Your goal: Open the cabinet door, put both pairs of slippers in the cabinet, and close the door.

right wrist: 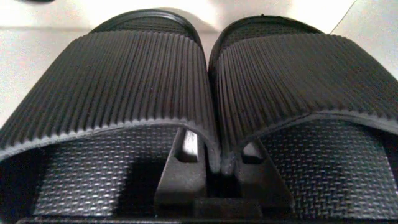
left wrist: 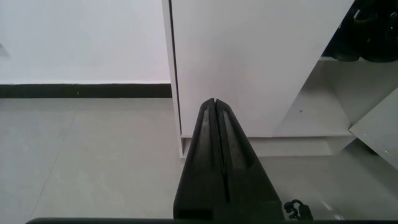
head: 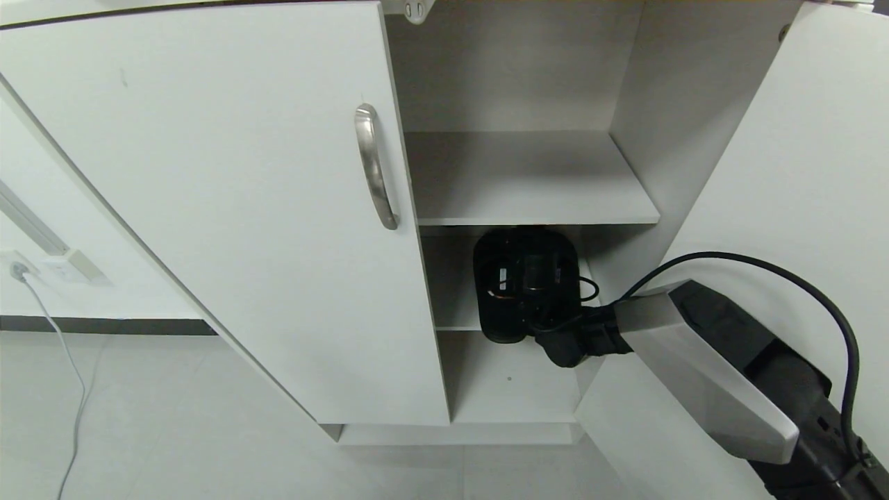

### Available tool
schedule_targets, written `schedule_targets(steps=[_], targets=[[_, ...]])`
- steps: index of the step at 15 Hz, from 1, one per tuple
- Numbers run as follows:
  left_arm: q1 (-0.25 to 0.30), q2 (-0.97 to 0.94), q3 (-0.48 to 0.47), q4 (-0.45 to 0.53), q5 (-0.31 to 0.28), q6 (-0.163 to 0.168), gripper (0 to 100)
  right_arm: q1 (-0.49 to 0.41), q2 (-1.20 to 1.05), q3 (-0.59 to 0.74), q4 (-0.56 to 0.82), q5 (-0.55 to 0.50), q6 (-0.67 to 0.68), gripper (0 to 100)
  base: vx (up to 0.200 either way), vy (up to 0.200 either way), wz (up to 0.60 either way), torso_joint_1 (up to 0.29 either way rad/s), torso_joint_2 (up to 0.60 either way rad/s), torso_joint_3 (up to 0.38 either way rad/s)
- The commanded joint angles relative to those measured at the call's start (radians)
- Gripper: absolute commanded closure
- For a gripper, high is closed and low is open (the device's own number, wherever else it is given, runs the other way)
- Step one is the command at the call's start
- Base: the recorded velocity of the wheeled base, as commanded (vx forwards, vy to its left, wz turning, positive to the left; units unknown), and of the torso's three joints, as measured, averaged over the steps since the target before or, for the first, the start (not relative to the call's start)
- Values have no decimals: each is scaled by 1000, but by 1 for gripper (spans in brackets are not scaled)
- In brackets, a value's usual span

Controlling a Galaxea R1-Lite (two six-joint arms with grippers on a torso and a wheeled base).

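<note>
Right hand (right wrist: 214, 163) clamps black slippers (right wrist: 137, 81) at white shelf (head: 458, 316); floor (head: 173, 417) tiled.

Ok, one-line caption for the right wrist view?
Right pincer clamping the inner edges of two black ribbed slippers side by side.

Counting one cabinet (head: 514, 62) carrying two doors, the left door (head: 208, 208) and the right door (head: 799, 173), one metal handle (head: 375, 167), two shelves, the upper shelf (head: 528, 177) and the lower shelf (head: 455, 305), two black slippers (right wrist: 124, 81), and one cable (head: 82, 378) trailing down to the floor.
</note>
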Motion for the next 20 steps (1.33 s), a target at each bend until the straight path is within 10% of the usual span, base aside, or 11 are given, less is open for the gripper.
schedule_targets(steps=[1,10,11,20], targets=[[0,1,0,0,0,0,100,-9,28,-56,15,1,2,100,0,0,0,0,0,0],[0,1,0,0,-1,0,100,-17,60,-118,104,21,61,100,0,0,0,0,0,0],[0,1,0,0,-1,0,100,-17,60,-118,104,19,61,0,0,0,0,0,0,0],[0,1,0,0,0,0,100,-12,-28,61,10,19,61,0,0,0,0,0,0,0]])
